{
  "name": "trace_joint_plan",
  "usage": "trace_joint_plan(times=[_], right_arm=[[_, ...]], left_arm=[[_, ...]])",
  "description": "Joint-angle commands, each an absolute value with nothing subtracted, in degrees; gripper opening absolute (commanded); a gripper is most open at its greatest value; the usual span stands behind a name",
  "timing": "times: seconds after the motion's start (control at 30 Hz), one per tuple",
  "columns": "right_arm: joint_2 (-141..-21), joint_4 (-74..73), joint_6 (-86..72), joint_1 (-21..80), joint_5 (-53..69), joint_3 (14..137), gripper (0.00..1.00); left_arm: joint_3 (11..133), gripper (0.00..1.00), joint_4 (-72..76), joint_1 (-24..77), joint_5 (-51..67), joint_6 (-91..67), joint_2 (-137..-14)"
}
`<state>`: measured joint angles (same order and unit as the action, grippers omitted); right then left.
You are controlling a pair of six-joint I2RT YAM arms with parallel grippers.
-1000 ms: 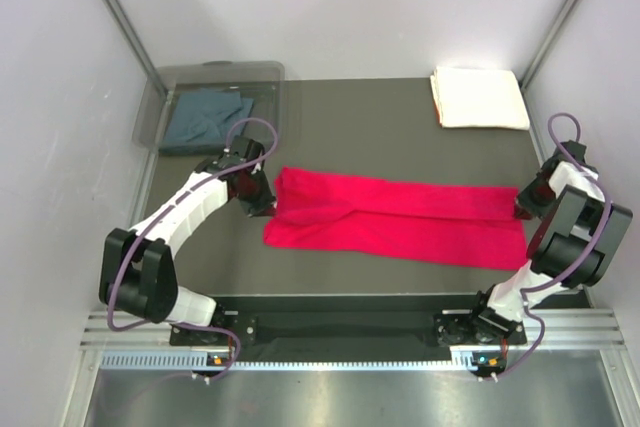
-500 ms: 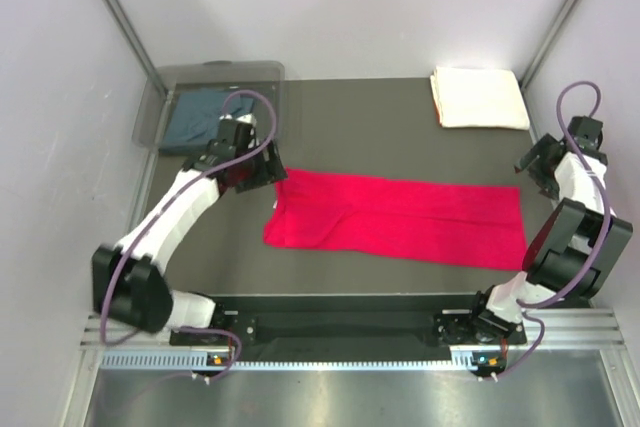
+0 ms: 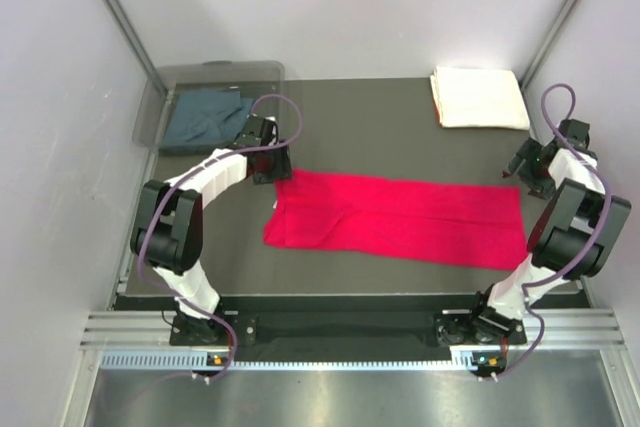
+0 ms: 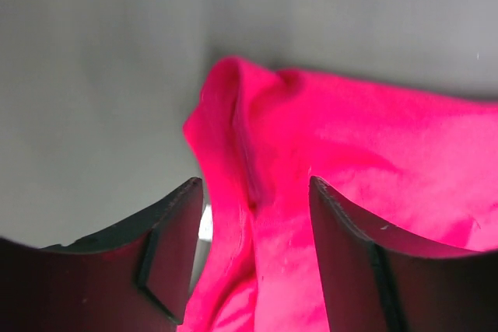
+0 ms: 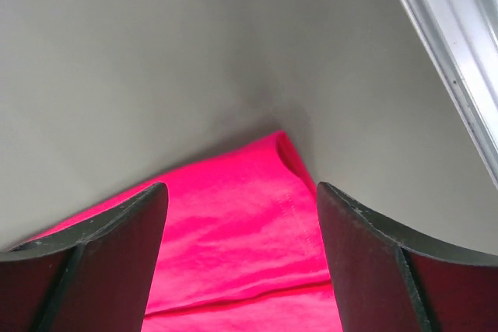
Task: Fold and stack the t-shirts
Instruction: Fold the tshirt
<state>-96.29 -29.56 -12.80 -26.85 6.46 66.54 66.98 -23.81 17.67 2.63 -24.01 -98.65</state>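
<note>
Top external view shows you the red t-shirt lying flat across the middle of the table as a long strip, apparently doubled lengthwise. The cream-white t-shirt sits folded at the far right corner. The blue-grey t-shirt lies in the clear bin at the far left.

Your left gripper hangs at the strip's far left corner with its fingers spread. The bunched edge of the cloth shows between them, not pinched. Your right gripper is spread the same way, poised over the far right corner, which shows between its fingers.

Expect the shirt to be light and limp: it will probably sag, drag on the table and shed a loose layer. Take hold at those two far corners, bite past the hem so you catch both layers, and lift evenly. A shallow pinch on one layer would likely let the fold fall open.
</note>
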Motion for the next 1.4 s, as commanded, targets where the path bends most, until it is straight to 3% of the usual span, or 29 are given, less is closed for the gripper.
trace_joint_plan(times=[0.0, 0.23, 0.7, 0.9, 1.13, 1.37], right_arm=[[-98.78, -28.30, -8.36, -26.98, 7.47, 70.04, 0.76], [-101.69, -29.71, -6.07, -27.25, 4.84, 71.02, 0.64], [-104.94, -30.06, -4.66, -28.48, 3.34, 71.37, 0.65], [-106.52, -30.23, -4.57, -28.56, 3.96, 72.07, 0.63], [-107.66, -30.67, -4.57, -28.74, 4.39, 73.21, 0.58], [-108.90, -29.71, -5.18, -28.74, 6.59, 72.95, 0.47]], left_arm=[[69.52, 0.61, -19.08, 17.40, 1.67, -22.50, -100.81], [69.43, 0.53, -16.79, 17.49, 2.37, -22.24, -103.45], [75.06, 0.52, -16.00, 17.40, -1.58, -23.99, -107.57], [78.14, 0.28, -17.67, 17.40, -2.90, -24.17, -110.13], [78.84, 0.16, -17.75, 17.40, -3.16, -24.08, -110.92], [78.13, 0.00, -16.44, 17.40, -5.18, -24.26, -110.30]])
